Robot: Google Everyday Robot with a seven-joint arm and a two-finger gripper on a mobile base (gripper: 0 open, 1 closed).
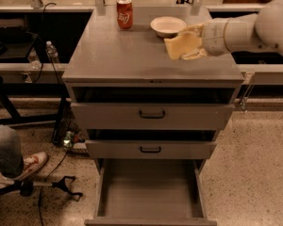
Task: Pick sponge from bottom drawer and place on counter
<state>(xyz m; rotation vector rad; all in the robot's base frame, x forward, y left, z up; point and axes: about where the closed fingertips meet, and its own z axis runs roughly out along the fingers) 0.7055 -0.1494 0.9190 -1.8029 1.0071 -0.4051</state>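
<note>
The hand [192, 43], clasping the sponge [180, 46], is hovering near the surface's [122, 55] right edge; bowl [168, 26] and can [125, 14] are blocking the back.

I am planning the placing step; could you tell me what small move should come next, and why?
Probably lower the gripper a little and release the sponge onto the bare counter in front of the white bowl: the gripper holds it over the counter's right side, and the open bottom drawer shows only its floor.

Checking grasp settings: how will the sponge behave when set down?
Probably soft and light: the sponge juts unsagging from the tool above the counter, beside the bowl. Blocky, so unlikely to roll.
</note>
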